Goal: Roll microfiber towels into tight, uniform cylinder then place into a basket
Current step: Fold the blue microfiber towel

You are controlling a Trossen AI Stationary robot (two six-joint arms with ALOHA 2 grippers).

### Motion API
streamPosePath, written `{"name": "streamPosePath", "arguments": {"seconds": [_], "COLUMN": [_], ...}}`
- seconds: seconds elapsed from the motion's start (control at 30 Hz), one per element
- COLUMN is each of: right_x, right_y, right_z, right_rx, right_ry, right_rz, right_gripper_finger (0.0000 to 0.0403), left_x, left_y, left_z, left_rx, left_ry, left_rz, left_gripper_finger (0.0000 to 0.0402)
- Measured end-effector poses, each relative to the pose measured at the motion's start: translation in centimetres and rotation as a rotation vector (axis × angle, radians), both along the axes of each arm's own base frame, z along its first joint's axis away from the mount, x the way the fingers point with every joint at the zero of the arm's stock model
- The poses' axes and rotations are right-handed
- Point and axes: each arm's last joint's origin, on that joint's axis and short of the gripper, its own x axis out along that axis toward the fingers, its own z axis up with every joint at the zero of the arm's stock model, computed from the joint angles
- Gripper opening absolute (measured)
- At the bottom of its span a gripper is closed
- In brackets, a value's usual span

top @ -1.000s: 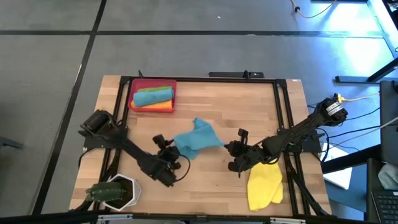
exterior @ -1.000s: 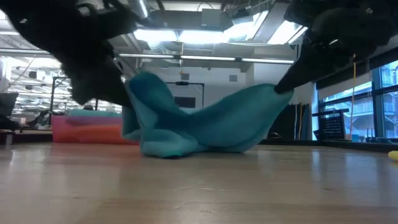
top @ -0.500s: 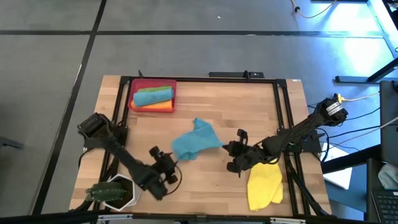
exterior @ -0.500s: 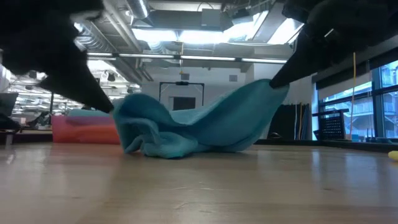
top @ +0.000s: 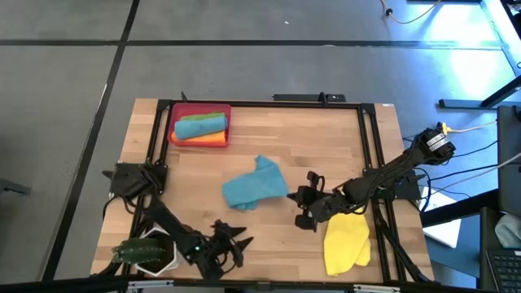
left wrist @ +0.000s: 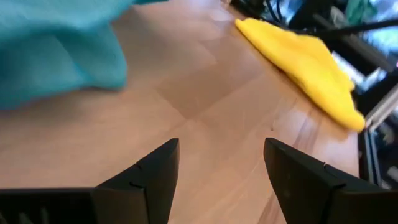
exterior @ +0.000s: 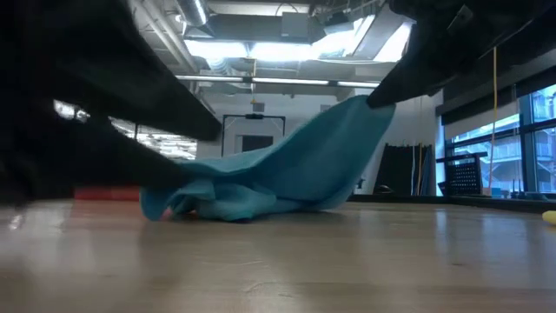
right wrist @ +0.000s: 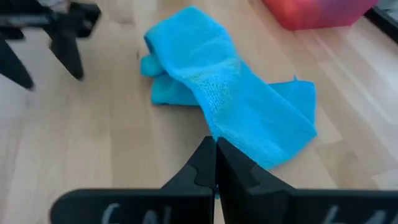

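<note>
Two arms work at the wooden table (top: pixel 269 134), and I place all things relative to the teal-blue towel (top: pixel 254 184) lying crumpled near the table's middle. The right gripper (top: pixel 298 205) is just beside this towel's right side; its fingers (right wrist: pixel 214 163) are pressed together w/ a corner of the cloth between them, and the low view shows this corner lifted up while the rest lies on the wood. The left gripper (top: pixel 231 242) is apart from the towel, toward the front edge of the table, near the white pot (top: pixel 151 252) w/ a plant at the front-left corner. Its fingers (left wrist: pixel 152 174) stand wide apart and hold nothing; only bare wood is between them.

The red basket (top: pixel 199 124) is well behind the towel, at the back-left edge, and it contains already a teal roll (top: pixel 199 125) on an orange towel (top: pixel 203 140), w/ a bit of green behind. The yellow towel (top: pixel 346 242) lies at the front-right of the teal-blue towel, close to the table's right rail. Bare wood is open behind the towel, approx. the whole back-right part, and also in front of it.

The high view gives the layout; the low view alone shows the raised corner. In the low view the basket is mostly hidden behind a dark arm.
</note>
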Motion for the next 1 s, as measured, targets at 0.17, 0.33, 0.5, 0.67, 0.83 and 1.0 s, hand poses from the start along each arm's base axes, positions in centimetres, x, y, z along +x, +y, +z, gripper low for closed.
{"name": "streamPosePath", "arguments": {"seconds": [0.17, 0.33, 0.5, 0.67, 0.83, 1.0], "right_x": [0.1, 0.7, 1.7, 2.2, 2.7, 3.2], "right_y": [0.2, 0.6, 1.1, 1.4, 1.2, 0.0], "right_z": [0.1, 1.3, 4.0, 7.2, 10.3, 12.8], "right_rx": [0.04, 0.056, 0.027, 0.012, -0.008, -0.006], "right_ry": [-0.007, -0.034, -0.042, -0.026, -0.026, -0.032], "right_rz": [0.03, 0.074, 0.103, 0.106, 0.102, 0.062], "right_gripper_finger": [0.0006, 0.0006, 0.0006, 0.0006, 0.0006, 0.0006], "left_x": [1.6, 1.6, 0.6, -1.1, -2.7, -3.2], "left_y": [0.4, 0.5, 0.2, -0.1, 1.1, 2.7], "left_z": [-1.3, -1.0, 1.3, 4.3, 7.0, 7.9], "left_rx": [-0.085, -0.103, -0.085, -0.035, -0.01, 0.008], "left_ry": [-0.107, -0.129, -0.129, -0.135, -0.056, 0.121], "left_rz": [0.065, 0.093, 0.077, 0.068, 0.05, -0.009], "left_gripper_finger": [0.022, 0.021, 0.0209, 0.0208, 0.0208, 0.0208]}}
